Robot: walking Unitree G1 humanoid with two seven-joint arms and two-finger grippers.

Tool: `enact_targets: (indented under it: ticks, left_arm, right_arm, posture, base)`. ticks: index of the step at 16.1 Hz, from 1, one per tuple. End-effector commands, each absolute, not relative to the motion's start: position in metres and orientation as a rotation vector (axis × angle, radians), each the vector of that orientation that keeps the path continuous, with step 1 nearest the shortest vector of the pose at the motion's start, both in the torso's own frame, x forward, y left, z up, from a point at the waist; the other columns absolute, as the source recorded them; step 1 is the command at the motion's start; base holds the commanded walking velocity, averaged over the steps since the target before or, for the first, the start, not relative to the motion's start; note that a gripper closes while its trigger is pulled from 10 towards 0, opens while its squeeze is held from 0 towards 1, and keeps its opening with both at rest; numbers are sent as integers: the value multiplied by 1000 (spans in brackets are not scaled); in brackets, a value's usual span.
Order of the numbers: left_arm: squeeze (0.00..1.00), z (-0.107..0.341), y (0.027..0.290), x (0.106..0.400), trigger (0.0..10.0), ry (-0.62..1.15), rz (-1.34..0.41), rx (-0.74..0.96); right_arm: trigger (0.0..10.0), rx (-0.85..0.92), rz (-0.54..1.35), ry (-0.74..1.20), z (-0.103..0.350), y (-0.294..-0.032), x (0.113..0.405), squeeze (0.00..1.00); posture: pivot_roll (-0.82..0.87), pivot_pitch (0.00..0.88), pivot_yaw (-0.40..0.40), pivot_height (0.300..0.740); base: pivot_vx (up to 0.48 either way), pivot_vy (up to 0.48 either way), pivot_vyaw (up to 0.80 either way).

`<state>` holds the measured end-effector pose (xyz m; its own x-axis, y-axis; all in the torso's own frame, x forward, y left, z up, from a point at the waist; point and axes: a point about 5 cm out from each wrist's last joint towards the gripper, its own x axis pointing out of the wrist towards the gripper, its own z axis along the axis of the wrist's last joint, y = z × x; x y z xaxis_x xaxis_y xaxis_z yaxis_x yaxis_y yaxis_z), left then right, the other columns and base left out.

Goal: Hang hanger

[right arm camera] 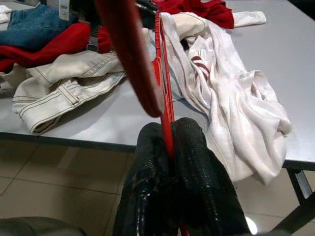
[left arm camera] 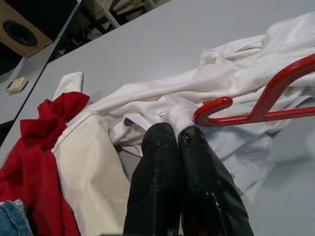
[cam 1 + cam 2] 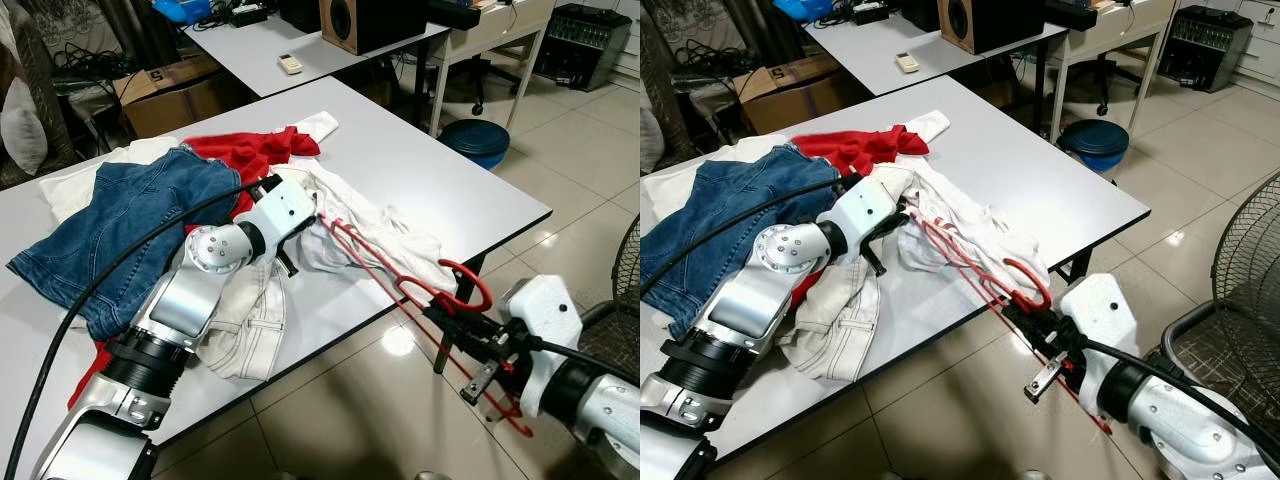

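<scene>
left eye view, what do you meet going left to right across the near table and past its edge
blue denim jeans → left claw on the white shirt → red plastic hanger → right claw, shut on the hanger

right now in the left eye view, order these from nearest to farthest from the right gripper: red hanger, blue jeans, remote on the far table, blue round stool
1. red hanger: clamped in the right gripper, off the table's near edge.
2. blue round stool: on the floor beyond the table's right side.
3. blue jeans: on the table's left part.
4. remote: on the far table.
</scene>
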<state>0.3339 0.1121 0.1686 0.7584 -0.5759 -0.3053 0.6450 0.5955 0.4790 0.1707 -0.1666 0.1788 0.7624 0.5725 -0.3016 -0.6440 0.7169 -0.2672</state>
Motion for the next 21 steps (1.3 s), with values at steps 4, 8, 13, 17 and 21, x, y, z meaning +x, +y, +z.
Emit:
enact_targets:
  ticks: [4, 8, 13, 17, 21]
  left_arm:
    - [0, 170, 119, 337, 0, 134, -677, 613]
    - [0, 171, 122, 337, 0, 134, -676, 615]
    - [0, 171, 123, 333, 0, 135, -689, 627]
    - [0, 172, 122, 332, 0, 133, -698, 633]
    - [0, 173, 120, 331, 0, 131, -712, 638]
  right_arm:
    - [10000, -374, 718, 217, 179, -164, 166, 0]
    - [10000, -396, 697, 227, 177, -168, 167, 0]
    - [10000, -416, 678, 220, 178, -172, 170, 0]
    - [10000, -424, 667, 217, 178, -173, 170, 0]
    - [10000, -459, 638, 224, 177, -178, 174, 0]
  posture:
    - [-151, 24, 125, 740]
    - [-149, 26, 119, 740]
    - [-147, 25, 119, 740]
    - [-146, 24, 118, 740]
    - [-144, 22, 118, 740]
  base:
    - [0, 0, 0]
    - [0, 0, 0]
    - [0, 0, 0]
    - [0, 0, 0]
    - [0, 0, 0]
